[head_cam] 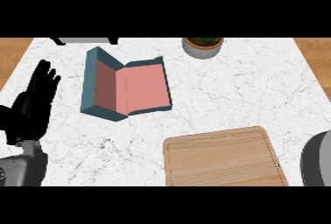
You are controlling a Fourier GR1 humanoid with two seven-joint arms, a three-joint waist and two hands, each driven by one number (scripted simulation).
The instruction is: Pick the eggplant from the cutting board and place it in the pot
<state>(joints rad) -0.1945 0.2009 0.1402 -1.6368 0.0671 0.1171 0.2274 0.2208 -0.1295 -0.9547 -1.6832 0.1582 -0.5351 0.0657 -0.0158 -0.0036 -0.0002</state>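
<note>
Though idle, left hand (33, 105), fingers (44, 75) straight.

The desk (258, 87) is bare between the open box (126, 89) and the wooden board (223, 157). A plant pot (202, 47) stands at the far edge. A grey round thing (317, 162) blocks the right side.

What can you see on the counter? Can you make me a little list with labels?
counter: white marble
cutting board: wooden, bottom middle, nothing on it
open box: teal outside, pink inside, upper left
potted plant: top edge, middle
pot: grey curved edge at far right, mostly cut off
eggplant: not visible
left hand: at left edge, fingers straight, resting, holding nothing
right hand: not in view
</note>
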